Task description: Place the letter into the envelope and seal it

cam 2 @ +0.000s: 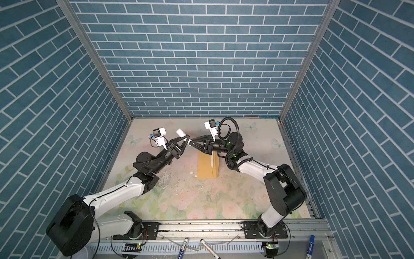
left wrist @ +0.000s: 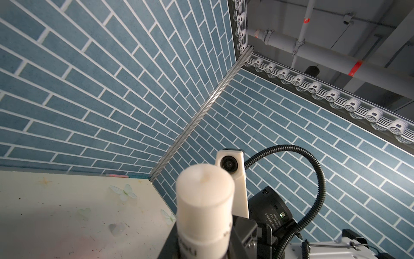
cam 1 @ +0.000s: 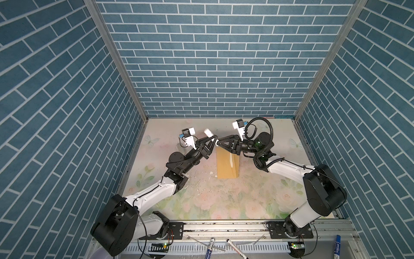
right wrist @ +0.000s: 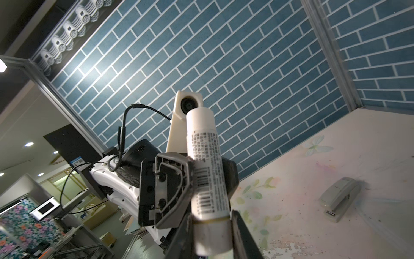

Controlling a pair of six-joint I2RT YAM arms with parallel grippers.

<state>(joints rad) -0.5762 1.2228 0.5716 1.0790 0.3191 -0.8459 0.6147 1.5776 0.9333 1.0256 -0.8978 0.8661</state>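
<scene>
The mustard-yellow envelope (cam 1: 225, 167) lies on the table; left pincer (cam 1: 214, 140) clamps a white glue stick (right wrist: 203, 145), right pincer (right wrist: 211, 224) at the stick's end, state not discernible.

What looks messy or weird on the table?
The table looks scuffed. White flakes lie scattered by the near end of the envelope, toward the left arm's side. The envelope also has a pale streak running along it, maybe a smear or a crease. I cannot tell which.
</scene>
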